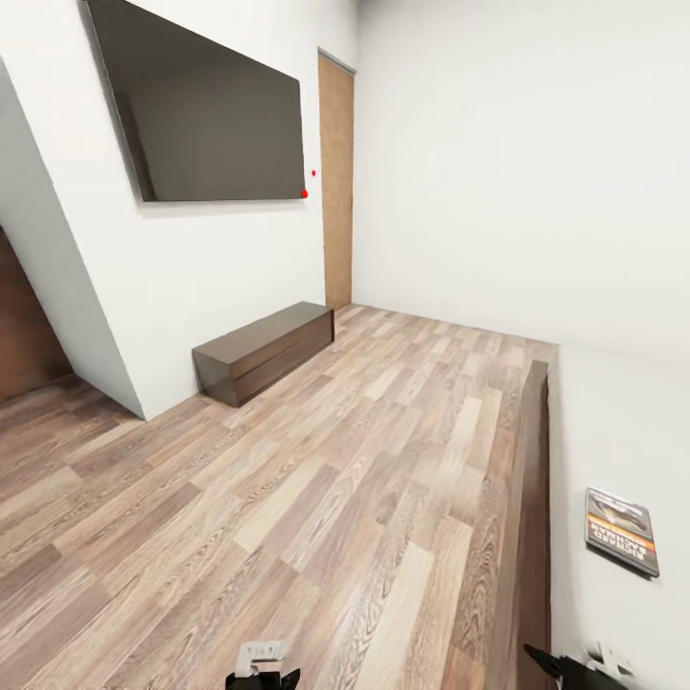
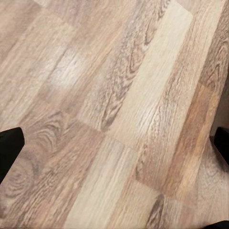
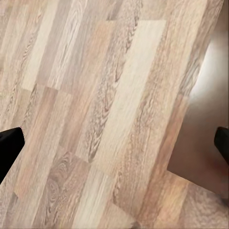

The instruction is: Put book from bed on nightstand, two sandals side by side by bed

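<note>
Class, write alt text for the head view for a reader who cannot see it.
A book lies on the light-grey bed at the right, beside a wood-plank floor. A low dark bench cabinet stands against the white wall under a wall-mounted screen.

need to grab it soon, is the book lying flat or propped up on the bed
Lying flat: the book rests cover-up on the bed mattress, near its floor-side edge.

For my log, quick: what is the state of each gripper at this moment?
Left gripper: open, holding nothing, above the wood floor.
Right gripper: open, holding nothing; the book lies on the bed.
</note>
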Robot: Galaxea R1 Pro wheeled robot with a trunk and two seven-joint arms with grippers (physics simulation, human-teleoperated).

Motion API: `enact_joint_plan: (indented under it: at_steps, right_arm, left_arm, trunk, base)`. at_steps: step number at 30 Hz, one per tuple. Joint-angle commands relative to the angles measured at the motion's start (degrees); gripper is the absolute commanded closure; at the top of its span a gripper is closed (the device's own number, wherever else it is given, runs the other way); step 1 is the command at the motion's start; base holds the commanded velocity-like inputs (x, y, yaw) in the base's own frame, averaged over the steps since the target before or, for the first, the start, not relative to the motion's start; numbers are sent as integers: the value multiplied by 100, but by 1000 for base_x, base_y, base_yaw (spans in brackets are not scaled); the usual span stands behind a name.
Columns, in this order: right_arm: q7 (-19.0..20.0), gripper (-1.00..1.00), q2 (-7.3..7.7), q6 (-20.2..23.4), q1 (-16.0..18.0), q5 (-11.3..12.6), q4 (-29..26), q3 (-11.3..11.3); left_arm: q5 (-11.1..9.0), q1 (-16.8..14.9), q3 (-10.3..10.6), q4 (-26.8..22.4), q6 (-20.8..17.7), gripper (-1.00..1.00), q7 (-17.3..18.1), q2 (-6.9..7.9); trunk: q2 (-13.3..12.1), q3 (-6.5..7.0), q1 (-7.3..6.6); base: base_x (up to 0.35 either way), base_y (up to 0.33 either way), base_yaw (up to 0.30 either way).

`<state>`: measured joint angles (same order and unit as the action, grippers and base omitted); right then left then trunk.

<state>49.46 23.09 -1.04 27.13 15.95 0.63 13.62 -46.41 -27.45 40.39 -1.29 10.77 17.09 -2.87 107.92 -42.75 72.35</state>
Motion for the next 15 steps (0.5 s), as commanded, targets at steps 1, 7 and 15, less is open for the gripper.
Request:
enact_joint_plan:
  at_steps: [1,7,15]
  right_arm:
    - [20,-100,3,-11,3,4,7,10]
    - [20,-100,3,-11,3,4,7,10]
    - [20,-100,3,-11,3,3,7,10]
  left_arm:
    - [-53,-6,48,14,22,-100,23,-3]
    - [-54,-6,48,14,22,-100,23,-34]
    - [-52,-6,48,14,22,-100,23,-40]
  trunk:
    - [3,-5,-1]
    - [3,-5,-1]
    - [3,-5,-1]
  base:
    - [0,0,264]
    - [0,0,264]
    - [0,0,264]
